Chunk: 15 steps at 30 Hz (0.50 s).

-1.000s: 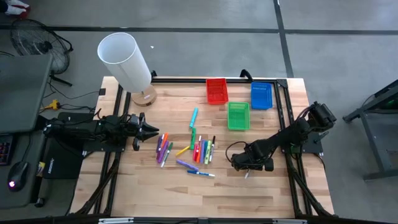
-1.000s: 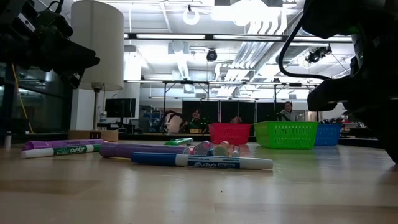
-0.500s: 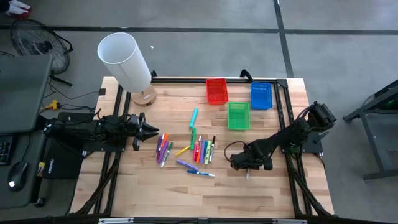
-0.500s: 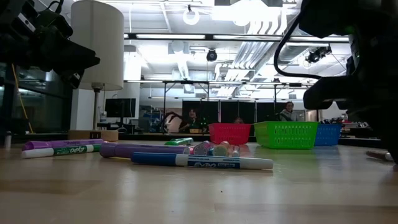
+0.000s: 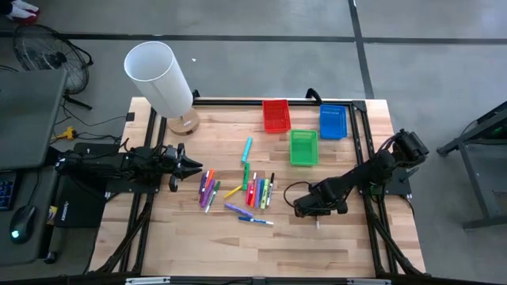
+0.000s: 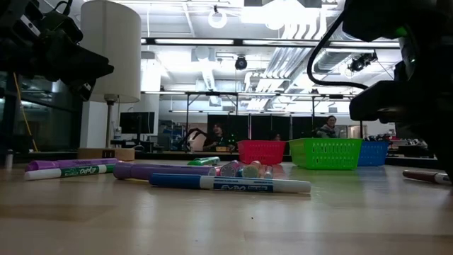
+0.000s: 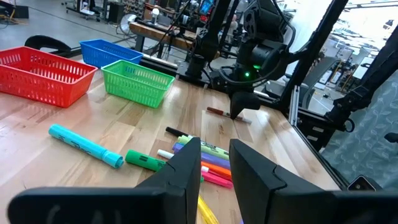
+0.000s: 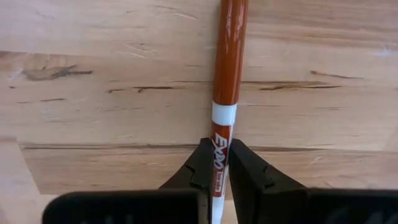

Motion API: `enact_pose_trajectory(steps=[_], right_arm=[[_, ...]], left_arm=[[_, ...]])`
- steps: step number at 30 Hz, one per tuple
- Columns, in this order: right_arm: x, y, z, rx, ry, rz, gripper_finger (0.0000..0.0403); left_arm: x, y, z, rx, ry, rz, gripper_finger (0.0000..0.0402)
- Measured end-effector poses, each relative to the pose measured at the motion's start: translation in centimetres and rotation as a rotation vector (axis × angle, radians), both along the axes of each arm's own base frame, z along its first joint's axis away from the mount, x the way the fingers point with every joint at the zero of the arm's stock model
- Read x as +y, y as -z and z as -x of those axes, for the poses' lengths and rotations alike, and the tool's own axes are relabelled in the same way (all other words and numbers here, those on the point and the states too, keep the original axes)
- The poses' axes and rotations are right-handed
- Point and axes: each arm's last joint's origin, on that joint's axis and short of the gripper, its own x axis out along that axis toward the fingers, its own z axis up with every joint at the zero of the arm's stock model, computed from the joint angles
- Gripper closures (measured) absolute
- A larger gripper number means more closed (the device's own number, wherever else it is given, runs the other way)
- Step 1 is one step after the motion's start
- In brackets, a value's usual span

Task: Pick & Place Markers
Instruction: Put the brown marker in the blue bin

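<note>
The right tool (image 5: 318,212) has gone from spread fingers to fingers pinched on a brown marker (image 8: 226,93), which lies flat on the counter (image 5: 333,245) and reaches out ahead of the fingertips (image 8: 203,163). In the high view this arm's wrist has barely moved and stays at the same height over the counter. In the low view the brown marker now shows in part at the right edge, where a second ago nothing of it was seen.
</note>
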Motion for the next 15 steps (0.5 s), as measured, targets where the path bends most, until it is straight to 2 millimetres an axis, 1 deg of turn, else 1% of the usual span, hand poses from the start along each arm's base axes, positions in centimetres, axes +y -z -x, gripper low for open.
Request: enact_pose_trajectory(steps=[6, 10, 15], right_arm=[[-0.3, -1.2, 0.4, -0.055, -0.013, 0.056, 0.0383], [-1.0, -1.8, 1.2, -0.033, -0.019, 0.134, 0.0384], [-1.2, -2.6, 1.7, -0.016, -0.022, 0.13, 0.0384]], left_arm=[[0.0, 0.0, 0.0, 0.0, 0.0, 0.0, 0.0318], [0.0, 0.0, 0.0, 0.0, 0.0, 0.0, 0.0318], [0.0, 0.0, 0.0, 0.0, 0.0, 0.0, 0.0318]])
